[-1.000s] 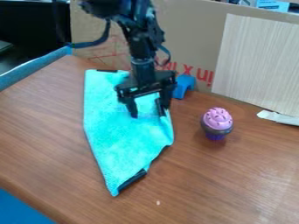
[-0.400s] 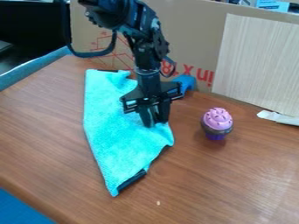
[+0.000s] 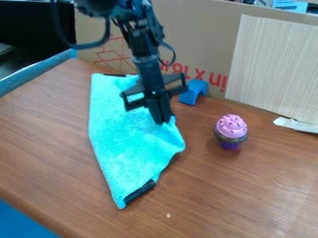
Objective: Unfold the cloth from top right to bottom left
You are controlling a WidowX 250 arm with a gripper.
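The gripper (image 3: 162,122) hangs over the right edge of the cloth, its fingers together on a pinched bit of the fabric there. The turquoise cloth (image 3: 124,139) lies folded on the brown table, long and narrow, with its pointed end toward the front. A dark edge strip shows beside that lower point and another at the top. Part of the cloth's upper right side is hidden behind the gripper.
On the table (image 3: 248,195), a pink and purple toy cupcake (image 3: 230,131) stands right of the cloth. A blue block (image 3: 194,92) sits behind the gripper, against a cardboard box (image 3: 199,28). White scrap (image 3: 297,125) lies at the right edge.
The gripper's fingers, apart a second ago, have come together on the cloth's right edge. Since then the gripper has shifted slightly up and left, and the pinched fabric is a little raised.
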